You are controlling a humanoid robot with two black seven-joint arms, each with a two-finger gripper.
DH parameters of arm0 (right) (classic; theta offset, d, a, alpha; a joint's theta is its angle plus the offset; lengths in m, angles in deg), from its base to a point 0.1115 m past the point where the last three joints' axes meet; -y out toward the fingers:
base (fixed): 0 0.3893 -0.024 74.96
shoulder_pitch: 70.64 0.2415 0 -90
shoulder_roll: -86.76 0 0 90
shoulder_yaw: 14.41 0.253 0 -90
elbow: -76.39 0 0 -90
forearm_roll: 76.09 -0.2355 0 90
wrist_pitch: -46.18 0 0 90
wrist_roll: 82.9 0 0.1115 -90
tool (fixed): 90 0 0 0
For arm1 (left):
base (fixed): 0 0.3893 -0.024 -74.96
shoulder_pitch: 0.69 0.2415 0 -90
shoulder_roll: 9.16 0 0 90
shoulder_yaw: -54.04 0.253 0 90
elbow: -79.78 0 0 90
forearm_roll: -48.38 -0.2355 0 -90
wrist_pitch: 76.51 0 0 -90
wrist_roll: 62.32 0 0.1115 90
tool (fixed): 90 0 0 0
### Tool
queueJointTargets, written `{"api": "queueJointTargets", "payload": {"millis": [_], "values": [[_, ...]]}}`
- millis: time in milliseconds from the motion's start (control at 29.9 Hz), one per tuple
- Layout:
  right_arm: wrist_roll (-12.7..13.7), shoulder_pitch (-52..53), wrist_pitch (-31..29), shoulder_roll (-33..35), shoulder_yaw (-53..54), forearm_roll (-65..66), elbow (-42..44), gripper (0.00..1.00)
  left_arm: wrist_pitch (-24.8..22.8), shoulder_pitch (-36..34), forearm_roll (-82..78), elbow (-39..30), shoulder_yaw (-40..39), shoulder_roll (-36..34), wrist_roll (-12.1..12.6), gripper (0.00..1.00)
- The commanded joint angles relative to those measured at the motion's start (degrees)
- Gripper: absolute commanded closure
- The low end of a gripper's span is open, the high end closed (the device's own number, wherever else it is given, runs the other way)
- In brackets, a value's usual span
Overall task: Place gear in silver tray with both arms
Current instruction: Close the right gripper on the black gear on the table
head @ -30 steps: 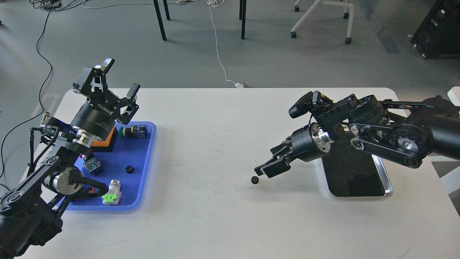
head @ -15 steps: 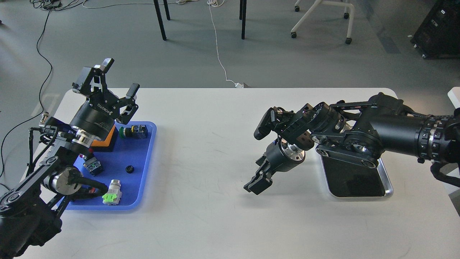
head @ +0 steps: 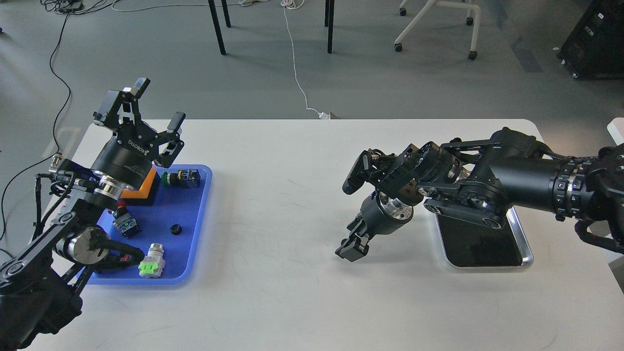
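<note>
So the only gear (head: pixel 176 228) I can actually spot is a tiny black one in the blue tray (head: pixel 197 253), toward its near-right part, lying flat, with a few other small parts around it. The left gripper (head: pixel 160 102) is up in the air over the far end of that tray, fingers spread wide, holding nothing. From there the gear is at roughly 6 o'clock and lower down, so the left arm is clearly the closer one to it.

The right gripper (head: pixel 351 249) is the tricky bit. It's pointed down at a now-hidden gear on the table (head: pixel 292 302) mid-right, tips at or just off the surface. The fingers look close together, but they're dark and seen at a bad angle, so I honestly can't tell if they're fully closed or pinching something small. Nothing is visible between them.

The silver tray (head: pixel 482 246) is at about 3 o'clock from the right gripper, near but not touching, partly under that arm's forearm. Its long axis runs roughly 12 to 6. It looks empty where I can see its floor.

My guess: whatever the right one has or hasn't got, the next move is to finish closing on the gear at its fingertips. The visible gear is way off at 9 o'clock from it.
</note>
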Motion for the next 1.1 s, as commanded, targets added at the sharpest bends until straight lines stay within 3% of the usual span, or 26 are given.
{"api": "queueJointTargets", "payload": {"millis": [0, 234, 869, 1070], "values": [[0.0, -0.2, 0.0, -0.8, -0.1, 0.0, 0.6, 0.31, 0.0, 0.0, 0.1, 0.0, -0.1, 0.0, 0.0, 0.02], [0.0, -0.5, 0.0, -1.1, -1.4, 0.0, 1.4, 0.45, 0.1, 0.0, 0.0, 0.0, -0.1, 0.0, 0.0, 0.02], [0.0, -0.3, 0.0, -2.3, -1.8, -0.1, 2.1, 0.57, 0.0, 0.0, 0.0, 0.0, -0.2, -0.1, 0.0, 0.02], [0.0, -0.2, 0.0, -2.3, -1.8, 0.0, 2.1, 0.68, -0.1, 0.1, 0.0, 0.0, -0.2, -0.1, 0.0, 0.02]]}}
